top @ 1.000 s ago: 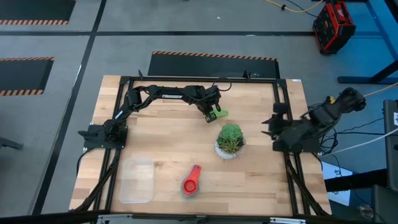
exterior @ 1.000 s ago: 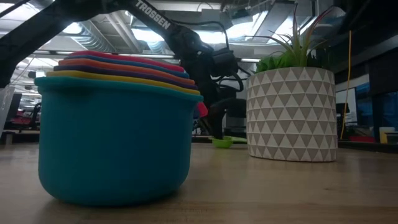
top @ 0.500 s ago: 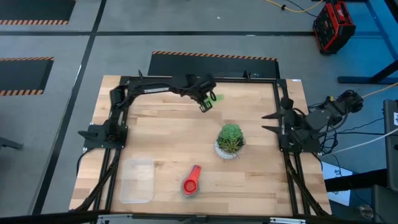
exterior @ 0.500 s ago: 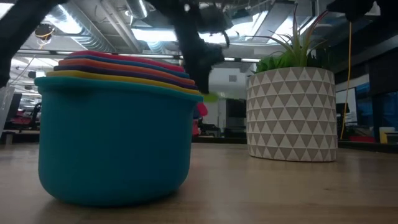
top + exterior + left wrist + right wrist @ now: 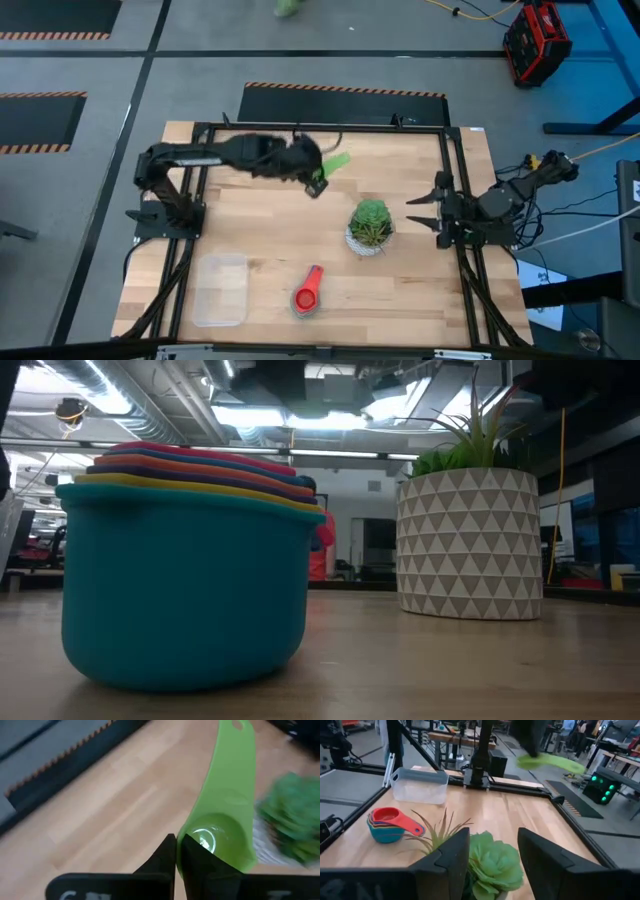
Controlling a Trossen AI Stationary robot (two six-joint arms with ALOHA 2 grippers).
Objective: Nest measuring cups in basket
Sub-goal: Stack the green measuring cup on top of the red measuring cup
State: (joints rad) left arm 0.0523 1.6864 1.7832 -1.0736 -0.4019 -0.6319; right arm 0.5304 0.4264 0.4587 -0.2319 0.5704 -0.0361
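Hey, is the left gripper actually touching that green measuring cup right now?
Touching. In the left wrist view the left gripper has its fingers pinched shut on the rim of the green measuring cup, lifted above the table.

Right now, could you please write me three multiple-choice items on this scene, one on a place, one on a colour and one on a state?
1. Where does the stack of measuring cups stand?
A. inside the basket
B. on the table, beside the basket
C. in the plant pot

2. What colour is the cup in the left gripper?
A. green
B. red
C. yellow

3. How does the right gripper stand?
A. shut on a cup
B. open and empty
C. out of view

Answers:
1. B: in the high view the stack sits on bare wood to the right of the empty basket, apart from it.
2. A: the left gripper is shut on the rim of the green cup, held above the table.
3. B: the right gripper waits beside the potted plant, fingers apart with nothing between them.
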